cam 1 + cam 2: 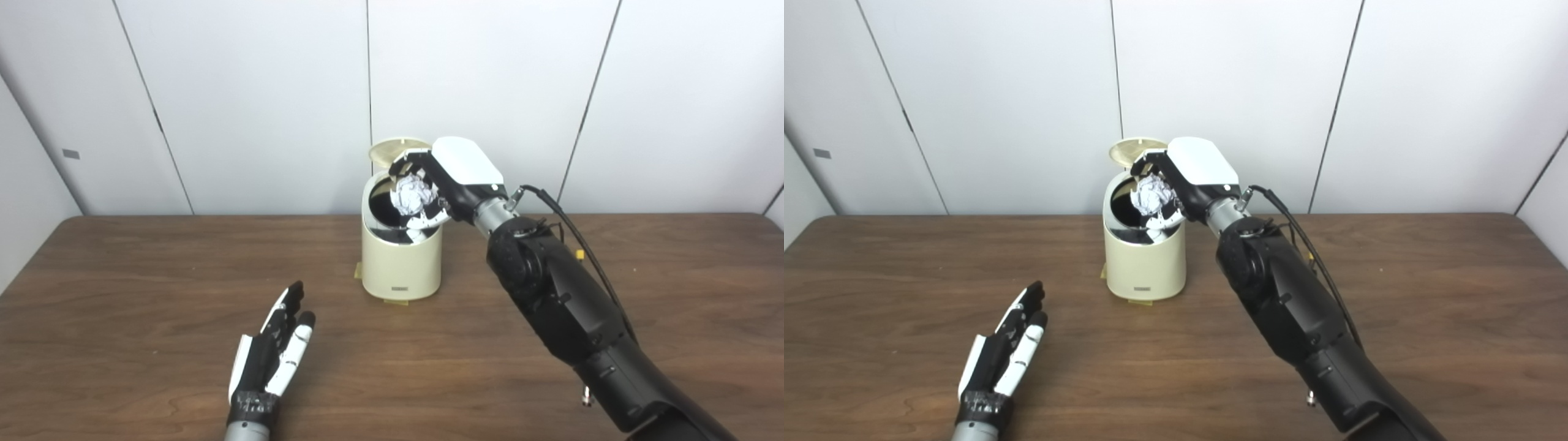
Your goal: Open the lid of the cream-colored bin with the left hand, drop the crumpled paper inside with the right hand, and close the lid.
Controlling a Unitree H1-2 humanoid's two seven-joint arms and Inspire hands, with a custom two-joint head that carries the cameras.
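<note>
The cream-colored bin [401, 263] stands at the table's middle back, its round lid [392, 150] tipped up and open behind the dark mouth. My right hand [450, 180] hangs right over that mouth, shut on the white crumpled paper [413, 196], which sits just above the rim. My left hand [275, 349] lies low over the table in front and to the left of the bin, open, fingers stretched flat and pointing toward it, holding nothing.
The brown wooden table [122, 294] runs the full width. White wall panels [245, 92] stand close behind the bin. A black cable [582, 245] runs along my right forearm. Small tape tabs mark the bin's base.
</note>
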